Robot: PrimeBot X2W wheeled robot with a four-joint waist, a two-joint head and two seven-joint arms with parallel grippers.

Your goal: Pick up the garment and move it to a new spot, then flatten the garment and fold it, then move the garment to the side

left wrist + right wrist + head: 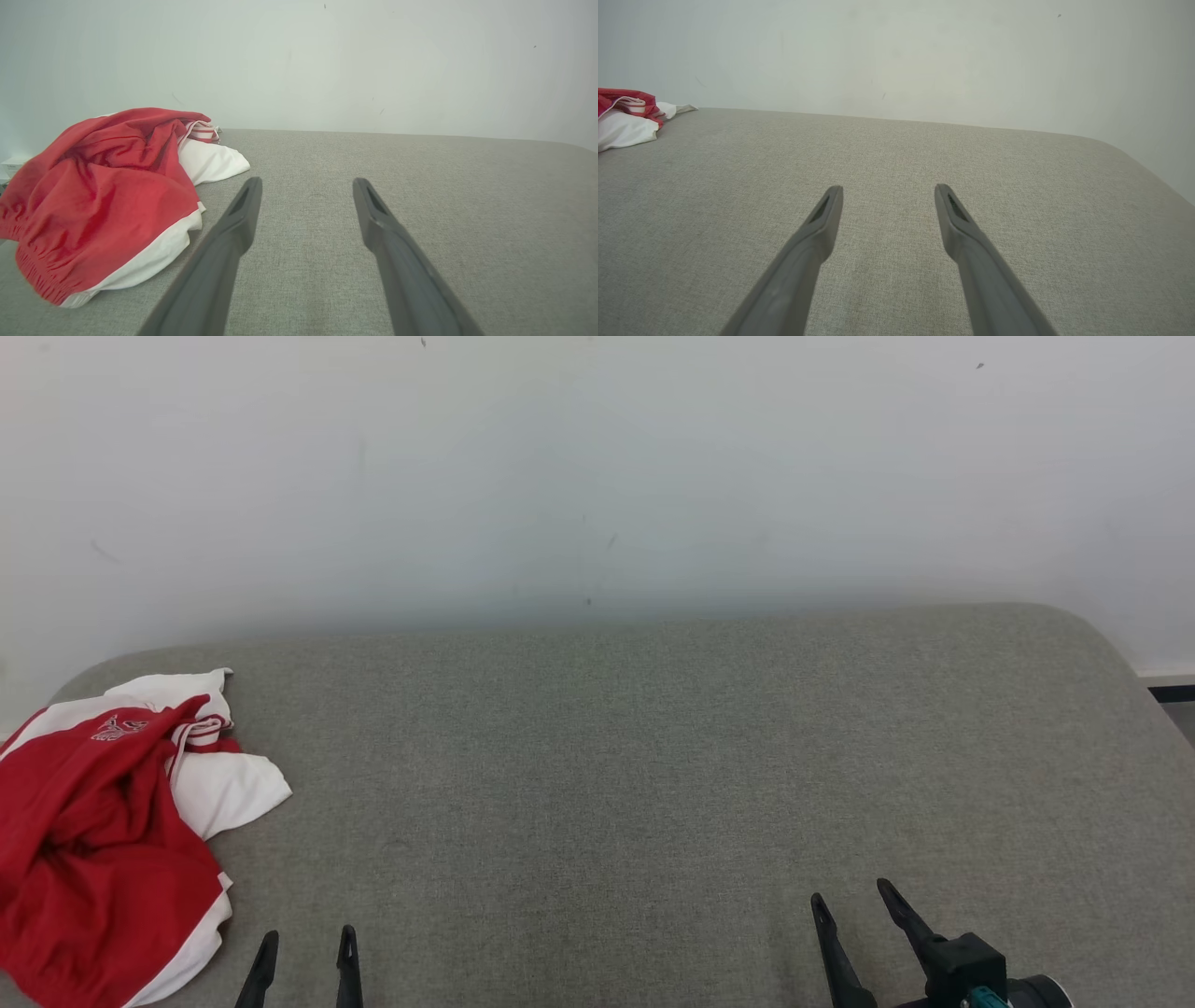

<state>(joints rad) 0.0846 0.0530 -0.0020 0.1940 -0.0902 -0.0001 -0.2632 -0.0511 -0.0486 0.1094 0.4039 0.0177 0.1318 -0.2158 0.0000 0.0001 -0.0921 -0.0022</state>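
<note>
Hovering empty, wide open: left pincer [309, 936], right pincer [850, 892]; crumpled red-and-white cloth garment [93, 831] at left looks soft, light, so pinch its raised red fold.

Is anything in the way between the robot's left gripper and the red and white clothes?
Nothing visible is in the way. The open left gripper sits just to the right of the crumpled garment, with a short stretch of bare grey surface between them.

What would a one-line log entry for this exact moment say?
stage: pickup not begun | garment: crumpled heap at left of grey surface | left gripper: open, empty, near garment | right gripper: open, empty
</note>
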